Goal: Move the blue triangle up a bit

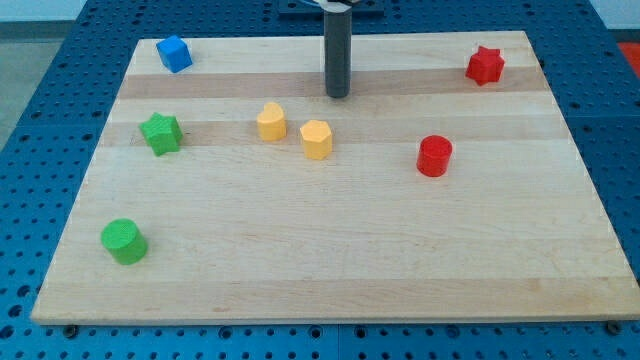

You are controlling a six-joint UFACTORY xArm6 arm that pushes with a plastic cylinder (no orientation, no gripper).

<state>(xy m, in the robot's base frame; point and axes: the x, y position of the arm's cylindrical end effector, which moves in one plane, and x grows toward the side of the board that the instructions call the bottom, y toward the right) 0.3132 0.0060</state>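
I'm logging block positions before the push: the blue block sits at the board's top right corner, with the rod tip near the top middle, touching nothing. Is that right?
Not quite. The camera view shows the blue block at the board's top left corner; the block at the top right is the red star. The rest holds: my tip is near the top middle, touching nothing.
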